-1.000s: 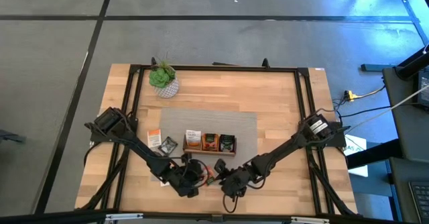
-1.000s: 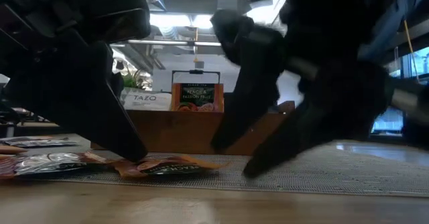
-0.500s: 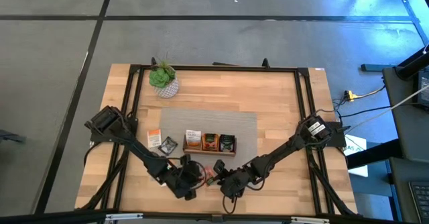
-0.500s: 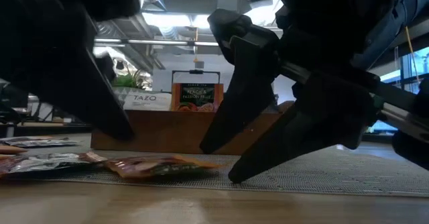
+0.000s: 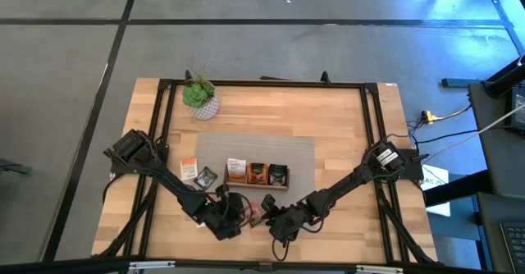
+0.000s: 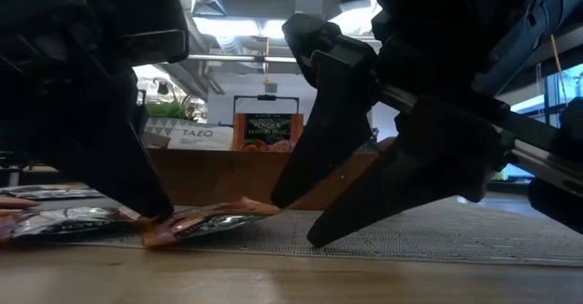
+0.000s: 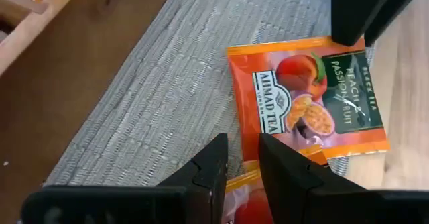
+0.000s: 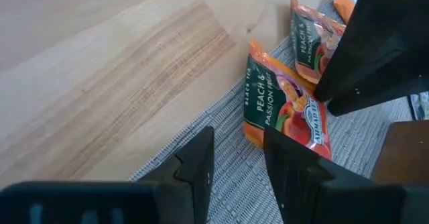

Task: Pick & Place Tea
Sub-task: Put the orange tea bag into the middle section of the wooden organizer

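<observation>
Two orange peach tea sachets lie at the near edge of the grey mat [image 5: 297, 155]. One sachet [image 7: 310, 103] lies flat; it also shows in the right wrist view [image 8: 285, 106]. The other sachet [image 6: 211, 223] is under my left gripper [image 7: 244, 158], which is part open and stands just left of the flat one [image 5: 239, 212]. My right gripper [image 8: 238, 153] is open by a narrow gap, close to the flat sachet's right side [image 5: 269, 216], and holds nothing. The brown tray [image 5: 257, 187] behind holds sachets in its three compartments. My left gripper holds nothing and only touches the second orange sachet at one edge [image 7: 240, 182] with its fingers, which slant down from above. In the low view the touched end [image 6: 155, 235] is down on the mat and the other end [image 6: 264, 205] is tipped up.
Two more sachets lie at the left, one white-and-orange [image 5: 189, 169] off the mat and one dark [image 5: 206, 177] on its left edge. A potted plant [image 5: 199, 96] stands at the far left. The two grippers are close together near the table's near edge. Bare wood lies to the right.
My left gripper has risen a little, gone toward the table's left and come down on the sachet's left end. The sachet, flat before, now has its other end tipped up off the mat. My right gripper has moved slightly nearer the sachets, then stayed.
</observation>
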`<state>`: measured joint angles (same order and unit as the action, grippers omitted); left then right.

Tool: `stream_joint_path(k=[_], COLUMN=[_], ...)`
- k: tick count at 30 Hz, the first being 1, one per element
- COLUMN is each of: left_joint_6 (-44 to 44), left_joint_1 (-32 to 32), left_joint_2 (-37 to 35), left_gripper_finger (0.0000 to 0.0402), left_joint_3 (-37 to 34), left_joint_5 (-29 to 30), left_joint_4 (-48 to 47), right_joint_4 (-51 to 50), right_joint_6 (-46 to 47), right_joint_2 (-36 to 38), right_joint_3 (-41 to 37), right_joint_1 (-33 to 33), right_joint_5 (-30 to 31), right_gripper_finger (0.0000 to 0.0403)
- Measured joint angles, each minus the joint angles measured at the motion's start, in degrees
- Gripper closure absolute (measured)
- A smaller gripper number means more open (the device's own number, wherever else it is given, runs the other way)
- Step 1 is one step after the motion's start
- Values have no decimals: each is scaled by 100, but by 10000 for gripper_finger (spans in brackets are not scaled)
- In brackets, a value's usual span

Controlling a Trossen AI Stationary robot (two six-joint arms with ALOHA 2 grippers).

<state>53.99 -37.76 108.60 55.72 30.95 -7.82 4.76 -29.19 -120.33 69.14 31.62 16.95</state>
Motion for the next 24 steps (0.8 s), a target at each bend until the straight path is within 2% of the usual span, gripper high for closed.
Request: stream_joint_path(k=[6,12,24], left_joint_6=[56,196,228], left_joint_1=[3,9,9], left_joint_2=[43,174,187], left_gripper_finger=[320,320,320], left_joint_3=[9,22,15], left_joint_5=[-6,36,23], left_joint_4=[2,71,53], right_joint_4=[47,191,177], right_joint_6=[-2,-51,9], right_joint_2=[-2,-11,-11], right_joint_3=[-5,-7,-7], right_joint_1=[0,0,0], right_joint_5=[30,657,548], right_gripper_finger=[271,271,275])
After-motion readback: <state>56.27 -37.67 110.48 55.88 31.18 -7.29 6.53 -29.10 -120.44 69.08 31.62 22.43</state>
